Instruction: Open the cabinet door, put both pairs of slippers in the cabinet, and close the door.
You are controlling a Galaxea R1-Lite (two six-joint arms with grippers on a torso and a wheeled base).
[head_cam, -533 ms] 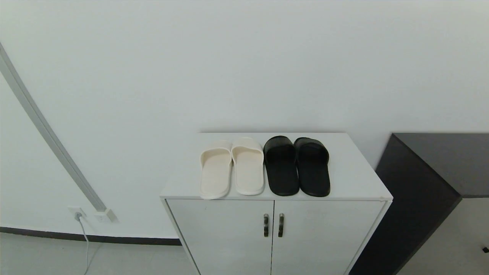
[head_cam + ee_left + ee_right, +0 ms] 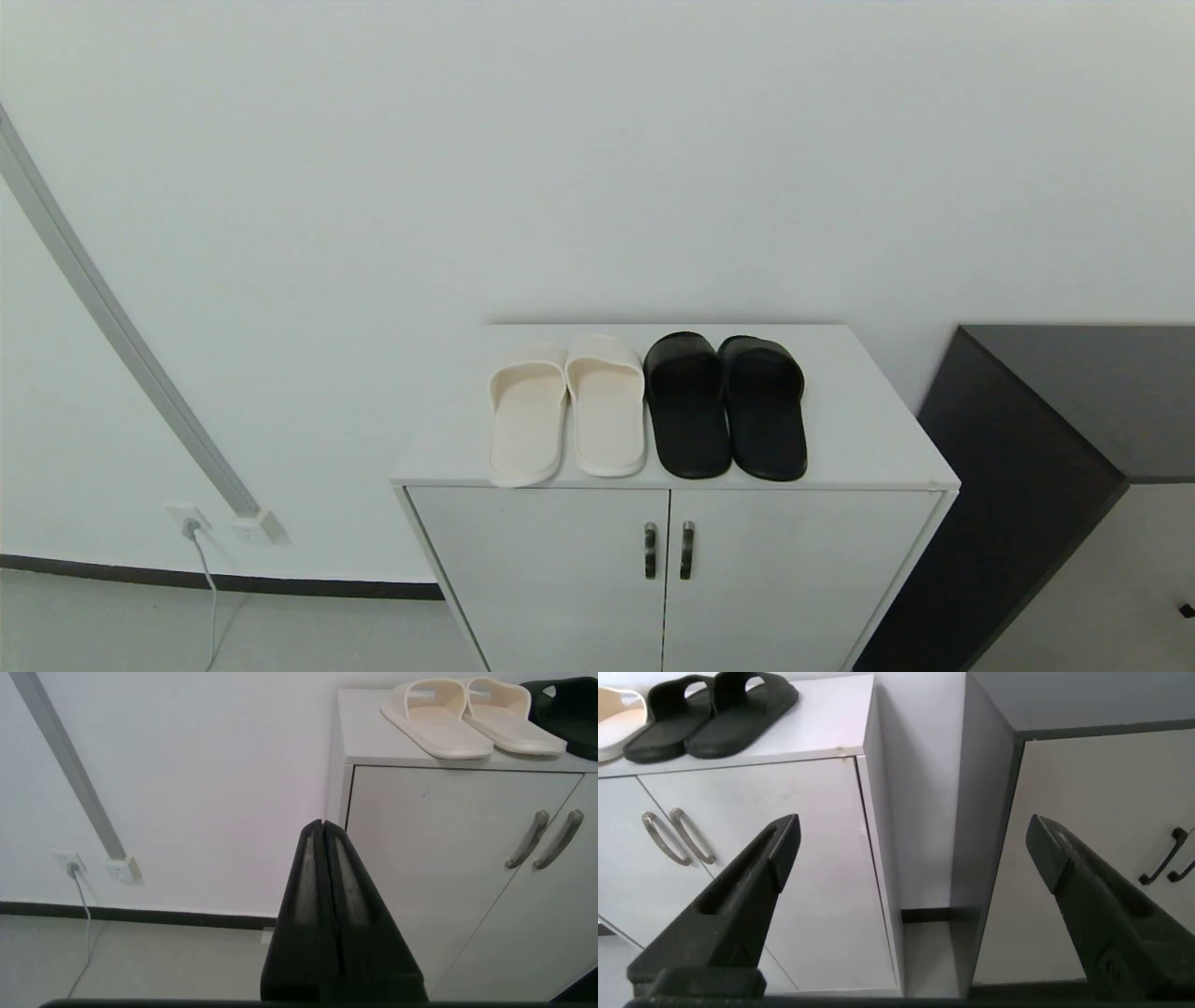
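Nothing is done: the white two-door cabinet is shut, cream foam slippers lie on top at nine o'clock of black rubber slippers, left hand pressed closed and empty, right hand spread wide.

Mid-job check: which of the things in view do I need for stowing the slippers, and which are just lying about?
For the job:
white cabinet, doors shut
its two door handles
cream slippers and black slippers, side by side on its top

Just there:
dark cabinet on the robot's right of it
wall socket with a cable plugged in
grey wall conduit
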